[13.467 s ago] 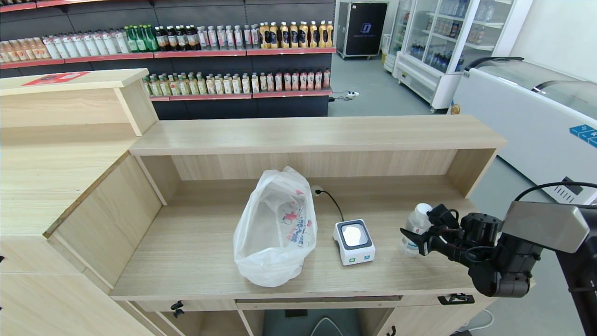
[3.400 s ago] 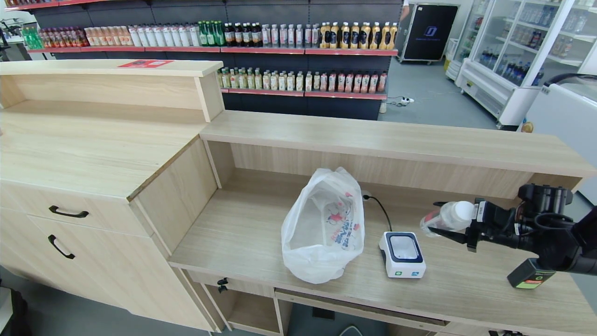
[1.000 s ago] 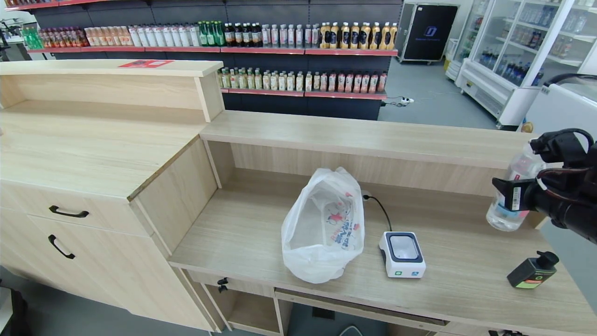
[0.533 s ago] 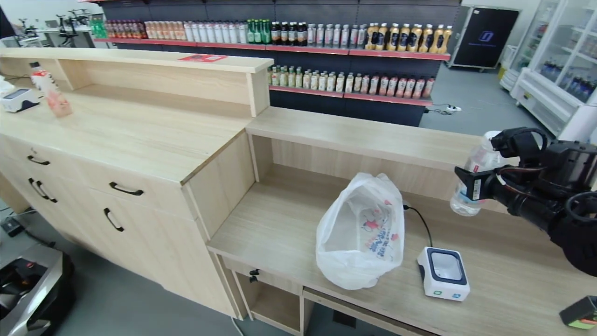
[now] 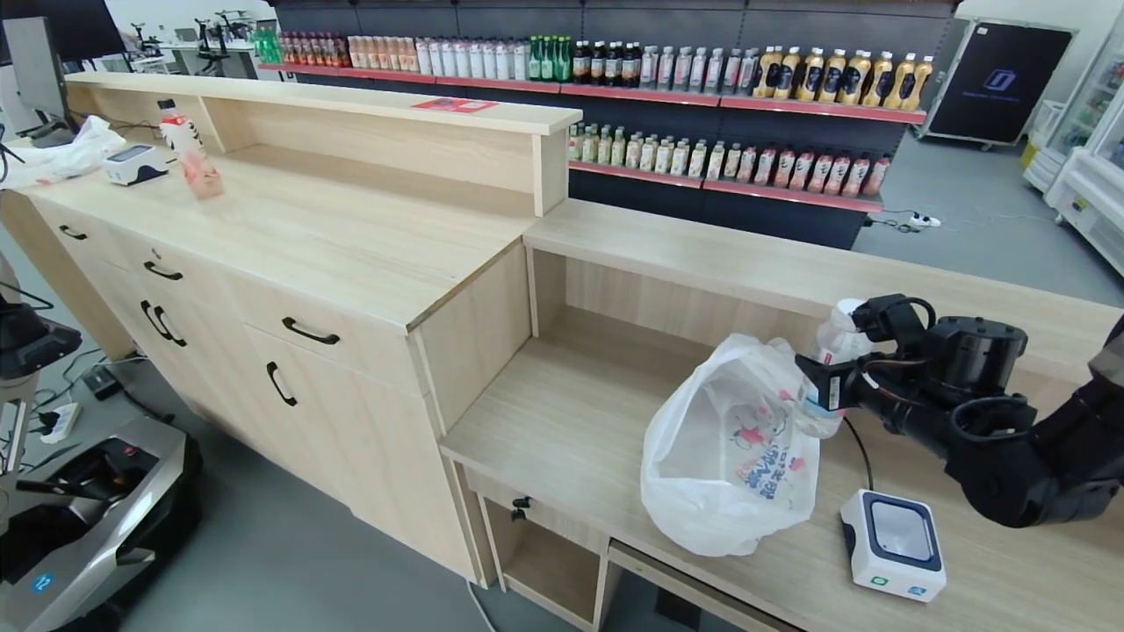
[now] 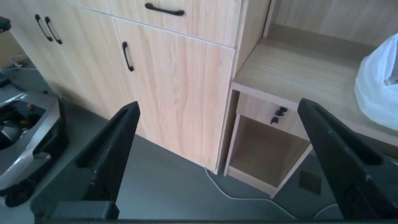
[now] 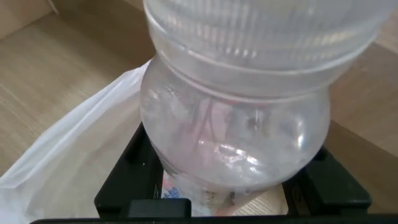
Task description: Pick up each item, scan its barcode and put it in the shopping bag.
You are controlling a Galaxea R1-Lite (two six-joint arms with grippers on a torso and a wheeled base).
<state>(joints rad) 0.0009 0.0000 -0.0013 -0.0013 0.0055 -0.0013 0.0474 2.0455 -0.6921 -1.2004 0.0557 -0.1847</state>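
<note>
So, right gripper (image 5: 821, 391): I hold the bottle (image 5: 832, 338) upright;
bag (image 5: 729, 456): mouth just left of it;
left gripper (image 6: 217, 124): wide, well apart

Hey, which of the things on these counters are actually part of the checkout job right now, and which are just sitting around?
Part of the job:
water bottle, gripped by the right gripper
shopping bag
scanner

Just lying about:
pink bottle, small white device and crumpled white bag, all on the far counter
shelf drinks
</note>
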